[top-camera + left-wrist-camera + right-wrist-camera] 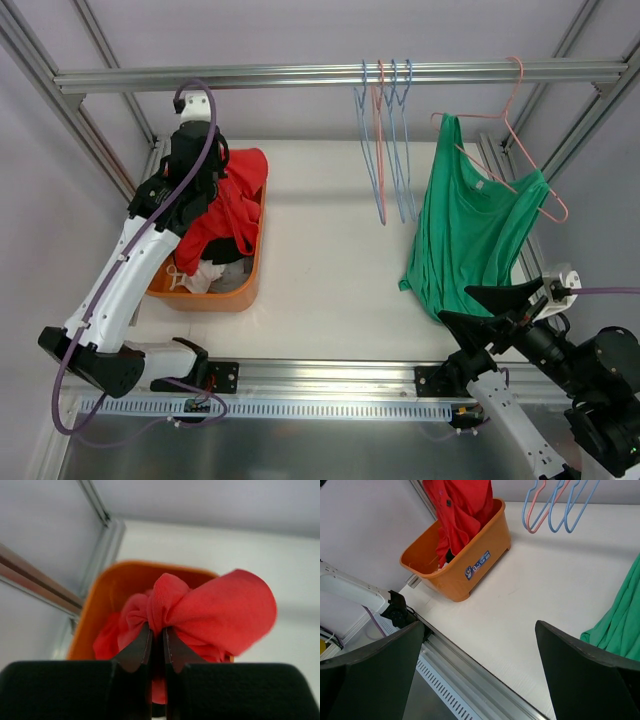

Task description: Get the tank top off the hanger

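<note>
At the right end of the silver metal rail (300, 75), we found the green tank top (470, 235) hanging on a pink wire hanger (520, 140). The hanger's hook sat over the rail. Its frame was tilted steeply, one shoulder high near the rail, the other low and to the right, poking out bare past the fabric. The tank top draped from the high shoulder down towards the white surface (330, 250). Whether its hem touched the surface we could not tell.

Right gripper (479, 630): jaws spread wide, nothing between them. It was raised above the near right of the surface, close to the tank top's lower edge. From the right wrist camera, the green cloth lay just outside the right-hand jaw; we could not judge contact.

Left gripper (156, 630): jaws pinched nearly together on a fold of a red garment (220, 612), held above an orange plastic basket (215, 298) at the left side of the surface. The garment trailed from the jaws down into the basket, where we also noted white and dark cloth beneath it.

Left of the tank top along the rail, a cluster of bare blue and pink wire hangers (385, 150) hung between the basket and the tank top, apart from both.
</note>
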